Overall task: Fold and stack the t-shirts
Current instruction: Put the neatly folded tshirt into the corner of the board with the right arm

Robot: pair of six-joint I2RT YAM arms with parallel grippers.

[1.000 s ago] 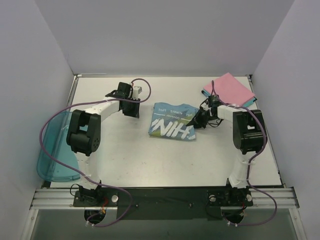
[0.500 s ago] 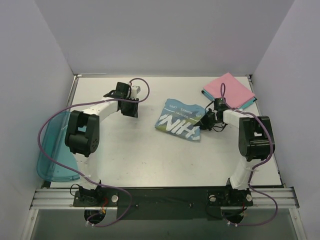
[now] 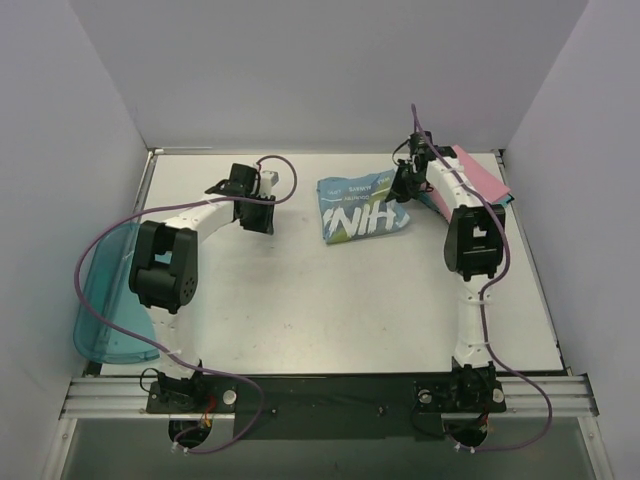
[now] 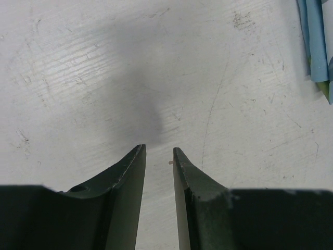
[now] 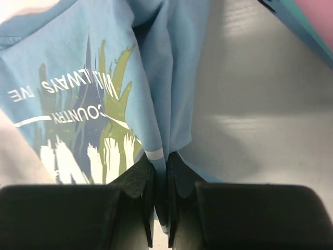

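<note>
The folded light blue t-shirt [image 3: 362, 207] with white and yellow-green print hangs lifted at the back of the table, left of the pink t-shirt [image 3: 480, 178] that lies on a teal one [image 3: 508, 200]. My right gripper [image 3: 404, 184] is shut on the blue shirt's right edge; in the right wrist view the cloth [image 5: 93, 99] is pinched at the right gripper [image 5: 161, 161], and the teal and pink shirts [image 5: 307, 26] show at the top right. My left gripper [image 3: 256, 217] hovers open over bare table to the shirt's left, the left gripper [image 4: 159, 151] holding nothing.
A translucent teal bin [image 3: 108, 300] sits over the table's left edge. White walls close in the back and both sides. The blue shirt's edge [image 4: 317, 41] shows at the top right of the left wrist view.
My right gripper has carried the blue t-shirt up and toward the back right, close to the pink and teal stack. The left arm has stayed put.
</note>
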